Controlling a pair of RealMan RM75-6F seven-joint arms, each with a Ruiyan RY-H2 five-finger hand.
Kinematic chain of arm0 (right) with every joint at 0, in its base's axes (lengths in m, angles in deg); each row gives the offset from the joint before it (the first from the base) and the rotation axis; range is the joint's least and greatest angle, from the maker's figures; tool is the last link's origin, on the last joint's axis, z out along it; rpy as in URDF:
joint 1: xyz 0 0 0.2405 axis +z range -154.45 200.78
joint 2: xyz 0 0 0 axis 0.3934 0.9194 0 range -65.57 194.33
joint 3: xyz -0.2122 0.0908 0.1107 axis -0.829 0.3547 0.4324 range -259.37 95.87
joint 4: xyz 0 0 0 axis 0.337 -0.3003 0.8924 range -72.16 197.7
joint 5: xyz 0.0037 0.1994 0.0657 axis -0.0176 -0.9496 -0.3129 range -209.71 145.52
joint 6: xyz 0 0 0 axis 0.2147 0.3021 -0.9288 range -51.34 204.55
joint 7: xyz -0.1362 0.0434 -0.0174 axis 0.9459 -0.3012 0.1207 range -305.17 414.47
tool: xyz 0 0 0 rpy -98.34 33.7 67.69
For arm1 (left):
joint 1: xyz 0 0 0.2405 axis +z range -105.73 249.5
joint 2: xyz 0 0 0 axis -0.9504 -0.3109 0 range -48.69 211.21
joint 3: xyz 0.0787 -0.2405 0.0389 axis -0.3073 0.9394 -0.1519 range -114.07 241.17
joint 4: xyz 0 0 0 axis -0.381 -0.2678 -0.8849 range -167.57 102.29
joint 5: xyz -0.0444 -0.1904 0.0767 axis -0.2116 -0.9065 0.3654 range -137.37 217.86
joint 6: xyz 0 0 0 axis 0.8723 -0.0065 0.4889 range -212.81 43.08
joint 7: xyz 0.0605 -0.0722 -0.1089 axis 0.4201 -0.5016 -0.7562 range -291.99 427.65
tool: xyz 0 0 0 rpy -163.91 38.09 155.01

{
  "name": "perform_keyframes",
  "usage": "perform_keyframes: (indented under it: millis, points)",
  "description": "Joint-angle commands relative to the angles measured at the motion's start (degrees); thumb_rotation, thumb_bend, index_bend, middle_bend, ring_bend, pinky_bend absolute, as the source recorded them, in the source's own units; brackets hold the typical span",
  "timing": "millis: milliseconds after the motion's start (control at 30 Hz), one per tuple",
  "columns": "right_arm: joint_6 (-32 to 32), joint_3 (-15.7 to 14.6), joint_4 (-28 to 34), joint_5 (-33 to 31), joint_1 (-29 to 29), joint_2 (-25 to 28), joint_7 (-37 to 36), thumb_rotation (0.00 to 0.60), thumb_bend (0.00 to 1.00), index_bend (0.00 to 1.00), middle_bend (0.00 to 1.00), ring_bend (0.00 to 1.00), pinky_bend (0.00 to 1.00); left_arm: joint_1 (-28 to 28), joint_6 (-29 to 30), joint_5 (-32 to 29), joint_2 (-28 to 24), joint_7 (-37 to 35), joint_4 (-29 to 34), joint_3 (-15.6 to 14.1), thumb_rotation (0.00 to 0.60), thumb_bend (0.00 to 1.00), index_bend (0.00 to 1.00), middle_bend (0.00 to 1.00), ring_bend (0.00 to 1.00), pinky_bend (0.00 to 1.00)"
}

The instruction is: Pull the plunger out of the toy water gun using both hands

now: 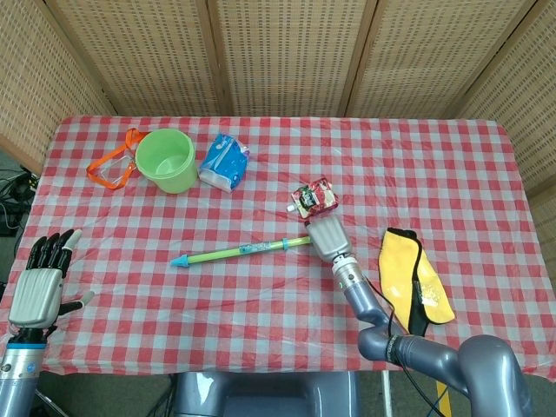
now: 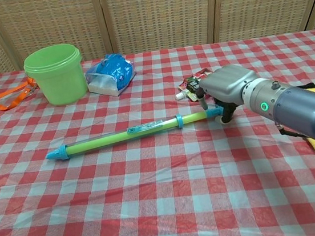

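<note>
Right hand: my right hand (image 2: 227,88) sits over the plunger end of the toy water gun (image 2: 130,131), fingers curled down around the handle tip; I judge it a grasp, though the palm hides the contact itself.
Left hand: my left hand (image 1: 39,282) is far off from the water gun, above the table near its left edge, fingers spread and holding nothing.
Water gun: it lies flat on the checked tablecloth (image 1: 261,287), green barrel (image 1: 234,253) with the blue nozzle (image 2: 57,154) pointing away from my right hand, a blue collar (image 2: 178,120) near the plunger end.
Why this hold: I take the plunger end with the right so the left can clamp the barrel; pulling needs both ends held.
Step in hand: securing the plunger; the pull is not yet begun, I judge.
Next need: the left hand must reach the barrel by the nozzle.
Near the gun: a red snack pouch (image 1: 315,197) just beyond my right hand; a yellow cloth item (image 1: 413,274) to its outer side.
Beyond the nozzle end: a green bucket (image 1: 167,160), an orange strap (image 1: 111,162) and a blue tissue pack (image 1: 224,162), all well apart from the gun.
</note>
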Motion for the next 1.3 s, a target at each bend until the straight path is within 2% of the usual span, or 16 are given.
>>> perform_keyframes:
  millis: [33, 433, 800, 967, 1300]
  points:
    - [-0.1, -0.3, -0.7, 0.3, 0.2, -0.2, -0.8, 0.600, 0.50, 0.49, 1.00, 0.97, 0.77, 0.0, 0.0, -0.1, 0.0, 0.0, 0.0, 0.0, 0.600, 0.00, 0.00, 0.00, 0.00, 0.00]
    - [0.0, -1.2, -3.1, 0.8, 0.5, -1.4, -2.2, 0.600, 0.50, 0.51, 1.00, 0.98, 0.77, 0.0, 0.3, -0.2, -0.2, -0.4, 0.0, 0.1, 0.600, 0.00, 0.00, 0.00, 0.00, 0.00]
    - [2.4, -1.3, -1.5, 2.8, -0.1, -0.1, -3.9, 0.600, 0.50, 0.73, 1.00, 0.98, 0.77, 0.0, 0.3, -0.1, -0.2, -0.5, 0.1, 0.0, 0.600, 0.00, 0.00, 0.00, 0.00, 0.00]
    - [4.1, -0.3, 3.6, 1.6, -1.4, 3.2, -3.2, 0.600, 0.50, 0.75, 1.00, 0.98, 0.77, 0.0, 0.4, 0.5, -0.2, -0.3, 0.3, -0.3, 0.600, 0.00, 0.00, 0.00, 0.00, 0.00]
    - [9.5, 1.2, 13.0, -2.8, -3.2, 7.1, 3.6, 0.600, 0.51, 0.78, 1.00, 0.99, 0.77, -0.1, 0.3, 1.0, -0.3, 0.0, 1.4, -0.8, 0.600, 0.00, 0.00, 0.00, 0.00, 0.00]
